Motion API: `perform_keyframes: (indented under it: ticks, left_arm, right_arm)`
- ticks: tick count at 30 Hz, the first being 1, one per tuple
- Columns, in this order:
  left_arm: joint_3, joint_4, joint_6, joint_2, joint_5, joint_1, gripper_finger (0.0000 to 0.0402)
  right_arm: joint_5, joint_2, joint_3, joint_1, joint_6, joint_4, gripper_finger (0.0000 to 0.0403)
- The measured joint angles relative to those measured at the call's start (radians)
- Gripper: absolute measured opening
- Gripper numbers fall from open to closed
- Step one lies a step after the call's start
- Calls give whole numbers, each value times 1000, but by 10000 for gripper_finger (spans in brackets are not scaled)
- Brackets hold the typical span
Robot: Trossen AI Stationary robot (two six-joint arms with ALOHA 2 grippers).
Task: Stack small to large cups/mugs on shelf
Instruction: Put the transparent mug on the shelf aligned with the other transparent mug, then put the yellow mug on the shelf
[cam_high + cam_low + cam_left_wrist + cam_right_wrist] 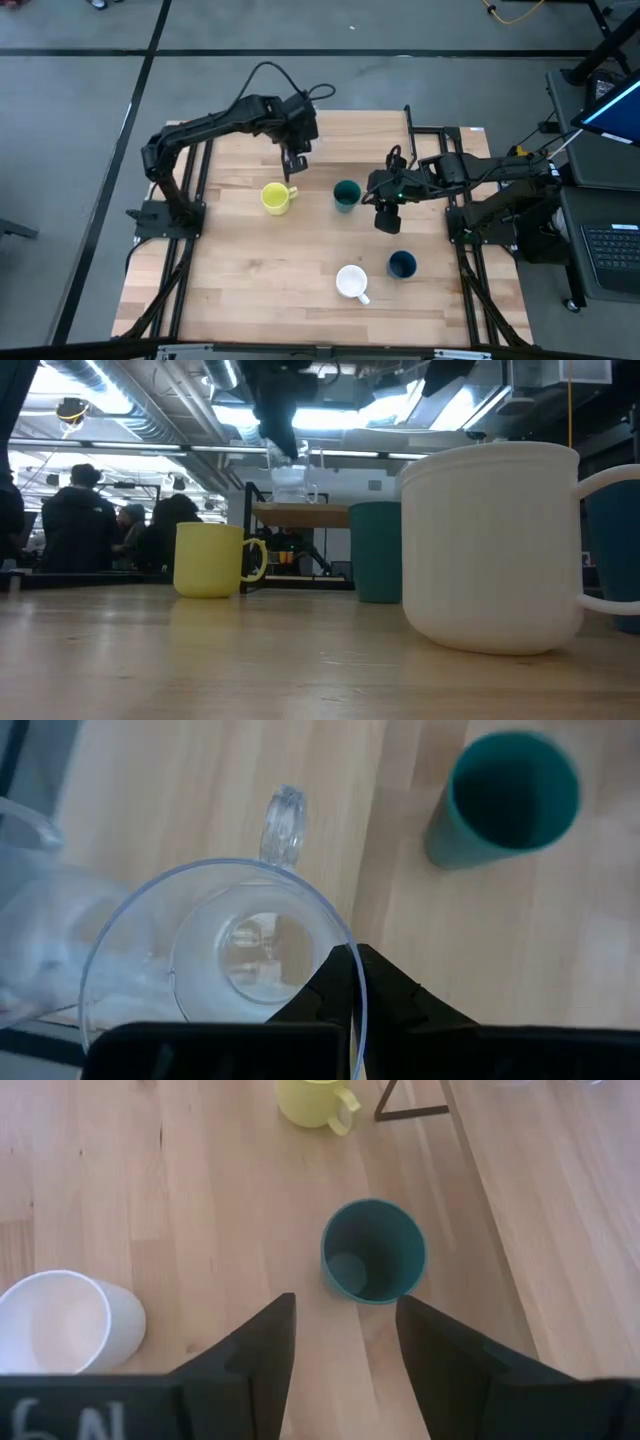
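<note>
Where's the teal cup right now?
In the high view the teal cup stands upright on the tabletop near the middle, right of the yellow mug and just left of the open right gripper, untouched.

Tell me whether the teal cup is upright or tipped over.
Upright: the teal cup stands on its base on the table, its open mouth facing up.

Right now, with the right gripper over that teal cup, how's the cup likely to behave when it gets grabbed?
The teal cup looks tall, narrow and handleless, so an off-centre touch could tip it, and once down it might roll. Its smooth wall may be slippery between the fingers. The part-open right gripper seems too narrow to straddle it, so it would need to open wider first.
</note>
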State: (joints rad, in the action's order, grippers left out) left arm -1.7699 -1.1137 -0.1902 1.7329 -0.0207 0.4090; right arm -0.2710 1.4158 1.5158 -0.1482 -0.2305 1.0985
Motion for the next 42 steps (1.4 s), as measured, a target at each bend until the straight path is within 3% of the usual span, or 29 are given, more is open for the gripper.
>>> perform_keyframes:
  ticks: [12, 35, 42]
  left_arm:
    - [1, 3, 4, 29, 4, 8, 1]
    - [-1, 36, 28, 22, 32, 8, 101]
    - [-137, -31, 31, 21, 34, 6, 112]
  right_arm:
    - [1, 0, 0, 0, 0, 0, 177]
    - [2, 0, 0, 0, 3, 8, 177]
    - [2, 0, 1, 0, -1, 12, 177]
